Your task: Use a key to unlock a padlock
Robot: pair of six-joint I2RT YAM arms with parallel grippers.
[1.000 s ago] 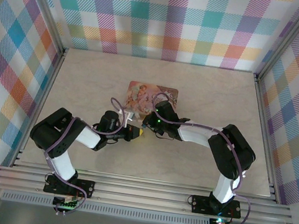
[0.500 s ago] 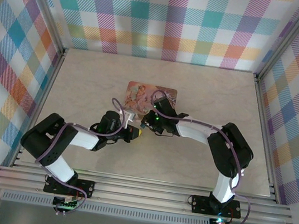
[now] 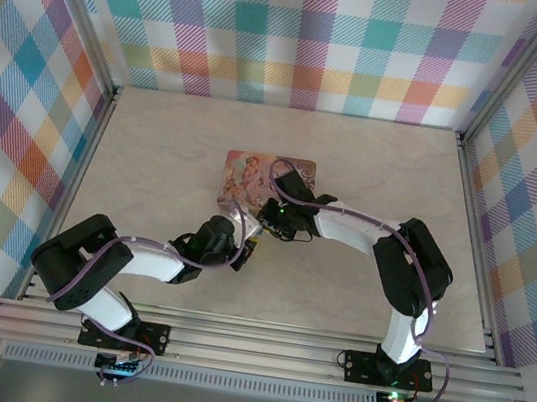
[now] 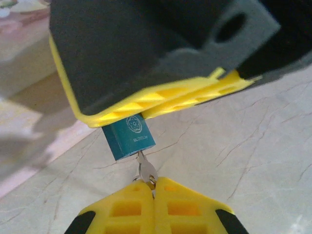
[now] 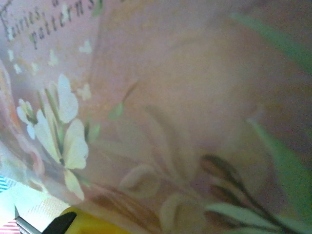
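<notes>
One padlock [image 4: 129, 137], one key [image 4: 146, 170] and one pink tin [image 3: 251, 172] were in view over the pale surface [image 3: 156, 144], along with two tools. The padlock was a small teal-blue block with a round emblem and tiny lettering on its face (its shackle was hidden inside the grip). It was clamped at its upper end by the right tool [image 4: 141, 109] and sat between the two tools, near the tin's front edge. The left tool [image 4: 154, 187] was pinched tight on the head of the thin silvery key, whose blade met the padlock's lower end.
</notes>
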